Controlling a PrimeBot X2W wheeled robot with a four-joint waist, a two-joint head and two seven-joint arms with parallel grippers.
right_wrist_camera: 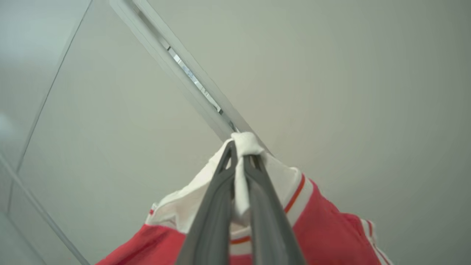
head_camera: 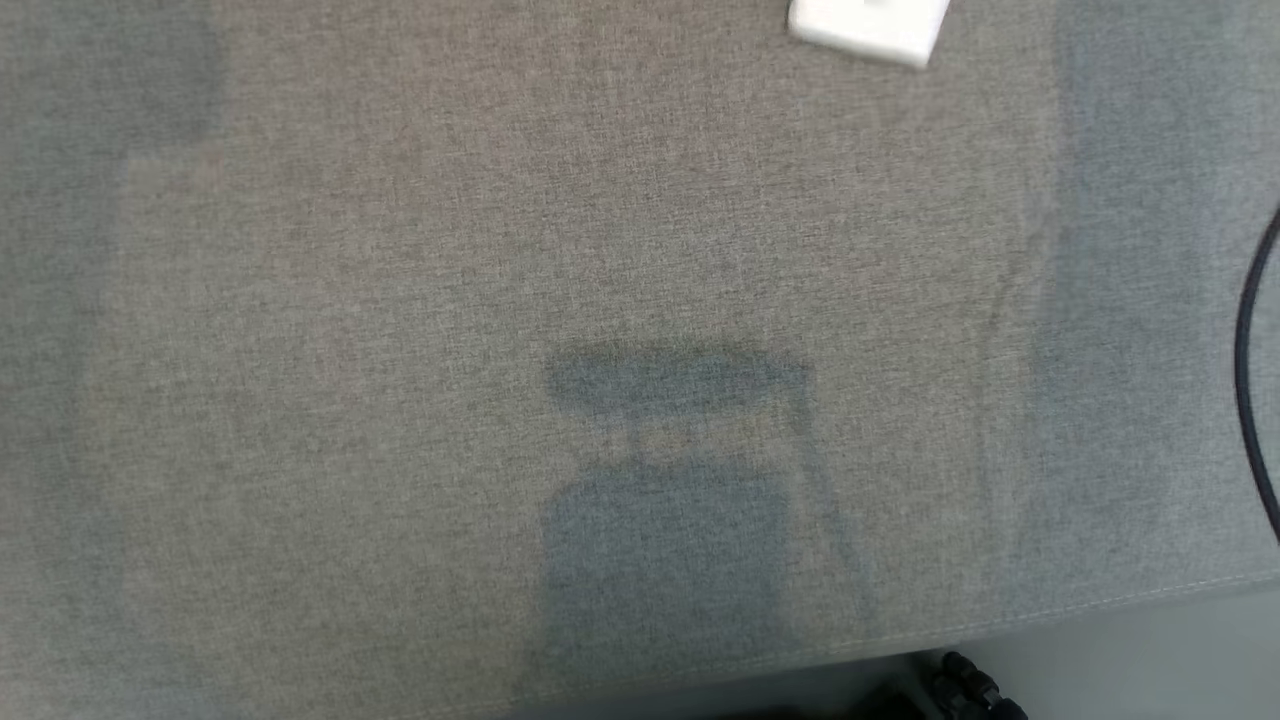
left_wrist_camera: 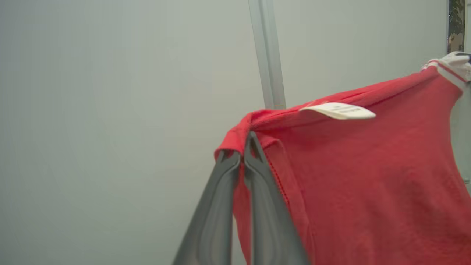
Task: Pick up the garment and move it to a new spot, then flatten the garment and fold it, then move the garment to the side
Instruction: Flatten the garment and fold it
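Pale wall behind; left fingers pinch shut on the red garment, right fingers on its white striped trim.

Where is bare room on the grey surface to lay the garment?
The grey surface is bare across its middle and left, from the white block down to the near edge. Crowded: beside that block and by the black cable at right.

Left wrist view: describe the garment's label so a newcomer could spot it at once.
Find the red garment pinched by the left gripper against the pale wall. Along its taut top edge, partway toward the white trim, a small tab sticks out: the label. It is cream with faint grey print, while the trim carries a red stripe.
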